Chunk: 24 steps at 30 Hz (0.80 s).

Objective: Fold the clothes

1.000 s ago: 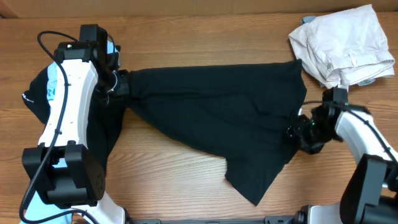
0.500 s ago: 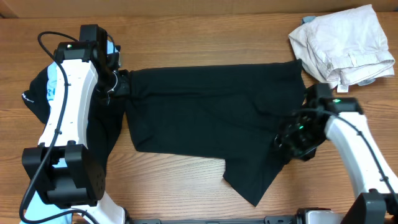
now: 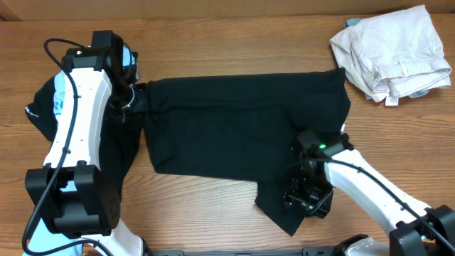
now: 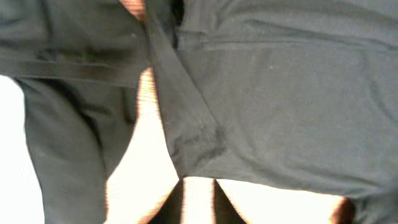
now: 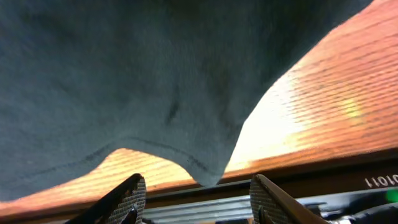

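A large black T-shirt (image 3: 242,121) lies spread across the middle of the wooden table. My left gripper (image 3: 138,99) is at its upper left corner. In the left wrist view (image 4: 198,186) the fingers stand close together, holding nothing, above the shirt's edge. My right gripper (image 3: 306,199) is over the shirt's lower right flap, near the front edge. In the right wrist view (image 5: 199,205) it is open and empty, and a corner of the shirt (image 5: 155,74) lies just ahead of the pads.
Beige trousers (image 3: 391,50) lie crumpled at the back right. Another black garment (image 3: 39,107) and a light-blue tee (image 3: 57,105) lie under my left arm at the left. Bare wood (image 3: 206,206) shows in front of the shirt. The table's front rail (image 5: 311,177) is close to my right gripper.
My right arm has moved from the shirt's right edge down and left to its lower flap. The shirt, stretched taut before, now lies slack and flatter. The left arm has not moved.
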Available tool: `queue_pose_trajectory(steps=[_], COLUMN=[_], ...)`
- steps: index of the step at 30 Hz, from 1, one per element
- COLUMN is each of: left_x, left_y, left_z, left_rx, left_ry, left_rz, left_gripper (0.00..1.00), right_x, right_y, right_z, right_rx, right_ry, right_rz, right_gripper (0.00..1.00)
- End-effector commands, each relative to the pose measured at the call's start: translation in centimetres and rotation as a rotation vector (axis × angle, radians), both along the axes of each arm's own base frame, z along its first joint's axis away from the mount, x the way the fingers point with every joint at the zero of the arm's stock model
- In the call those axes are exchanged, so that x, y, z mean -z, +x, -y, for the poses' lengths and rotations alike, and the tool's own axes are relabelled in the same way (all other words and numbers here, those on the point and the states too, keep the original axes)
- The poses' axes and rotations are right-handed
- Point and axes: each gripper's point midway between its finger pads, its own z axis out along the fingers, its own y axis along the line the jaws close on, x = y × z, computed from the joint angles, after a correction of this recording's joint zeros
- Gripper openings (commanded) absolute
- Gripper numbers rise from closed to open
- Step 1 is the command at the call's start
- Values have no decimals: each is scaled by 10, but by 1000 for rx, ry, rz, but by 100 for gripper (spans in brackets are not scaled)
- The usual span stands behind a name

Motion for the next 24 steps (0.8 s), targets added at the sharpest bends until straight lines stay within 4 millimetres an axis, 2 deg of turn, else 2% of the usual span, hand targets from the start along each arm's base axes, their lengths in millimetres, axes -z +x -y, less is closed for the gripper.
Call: queue_pose_trajectory(steps=[1,2,4,7,13,18,24], left_x=[12,18,29,47,80,95,109], left_y=[-17,-22,-33,-49,-80,-81,-68], left_z=[32,39,52,63,60,41,26], left_rx=[93,110,151,183,189,129,117], left_ry=[-117,-119,-113,-53,174,346,435], left_rz=[-57,-77,-112,-166,-249,-219,-139], left_gripper=[49,57,62,62,56,50,51], right_x=[5,6,7,8,10,10,11], right_y=[-6,-6,-4,0,7,11,14], right_z=[0,0,-1,-3,-6,-8,-10], right_rx=[30,30,30,25,0,-3,-21], right_ry=[-33,-32,-27,-16,7,16,29], right_rz=[4,6,16,34,67,84,102], right_gripper=[58,58,58,58,58,58,59])
